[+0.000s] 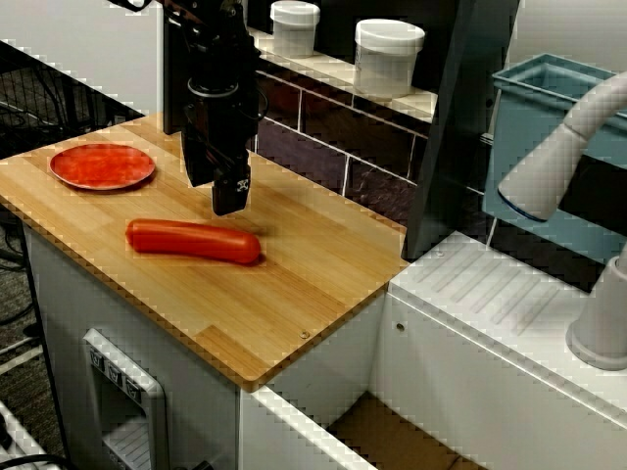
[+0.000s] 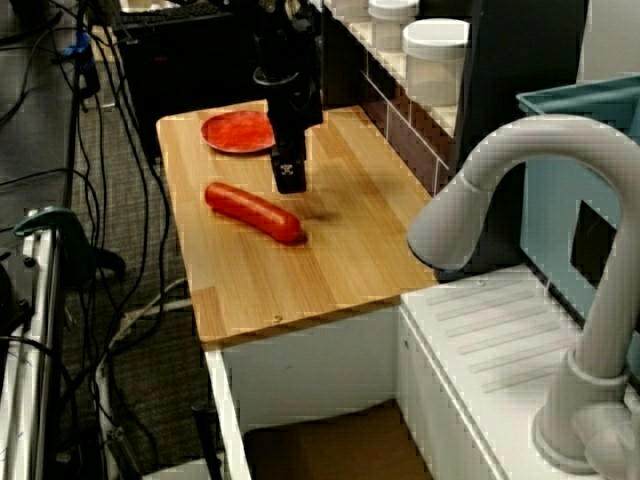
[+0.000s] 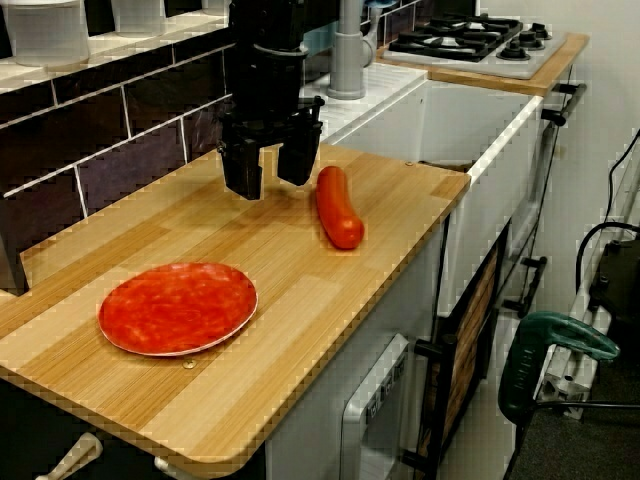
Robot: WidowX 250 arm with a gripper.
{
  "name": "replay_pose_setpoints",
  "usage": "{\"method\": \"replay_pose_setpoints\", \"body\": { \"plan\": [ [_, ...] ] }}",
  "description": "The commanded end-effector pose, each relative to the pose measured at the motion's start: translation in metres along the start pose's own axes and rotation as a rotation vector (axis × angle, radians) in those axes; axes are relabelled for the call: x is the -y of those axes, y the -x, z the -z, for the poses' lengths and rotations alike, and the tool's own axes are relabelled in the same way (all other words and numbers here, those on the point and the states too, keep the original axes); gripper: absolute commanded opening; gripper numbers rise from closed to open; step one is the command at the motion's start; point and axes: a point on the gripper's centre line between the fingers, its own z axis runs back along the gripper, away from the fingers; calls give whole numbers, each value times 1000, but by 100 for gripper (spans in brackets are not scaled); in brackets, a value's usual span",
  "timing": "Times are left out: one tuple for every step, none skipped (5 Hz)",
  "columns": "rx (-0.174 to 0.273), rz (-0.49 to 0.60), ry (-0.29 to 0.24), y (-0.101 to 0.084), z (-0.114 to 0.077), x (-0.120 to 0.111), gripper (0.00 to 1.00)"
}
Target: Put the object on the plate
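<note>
The object, a glossy red-orange sausage (image 1: 193, 241) (image 2: 254, 211) (image 3: 338, 206), lies flat on the wooden counter near its middle. The plate (image 1: 102, 164) (image 2: 237, 131) (image 3: 178, 307), round, shallow and red-orange, sits bare at the counter's left end. My black gripper (image 1: 228, 197) (image 2: 289, 178) (image 3: 271, 170) hangs just behind the sausage, pointing down. Its two fingers stand apart in the side view, open with nothing between them. It hovers slightly above the wood, not touching the sausage.
Two white lidded jars (image 1: 389, 57) (image 1: 294, 26) stand on the tiled ledge behind the counter. A grey faucet (image 1: 568, 147) and white sink drainboard (image 1: 490, 284) lie to the right. A dark post (image 1: 451, 127) rises at the counter's back right corner.
</note>
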Motion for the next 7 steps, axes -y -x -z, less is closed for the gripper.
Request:
{"method": "replay_pose_setpoints", "body": {
  "plan": [
    [0, 0, 0, 0, 0, 0, 100],
    [2, 34, 9, -2, -19, 11, 100],
    [31, 61, 25, 5, -40, 18, 100],
    [28, 72, 43, 11, -44, 21, 100],
    [19, 94, 72, 0, -62, 14, 100],
    [63, 162, 66, 8, -69, 13, 100],
    [101, 304, 43, 25, -54, 27, 100]
  ]
}}
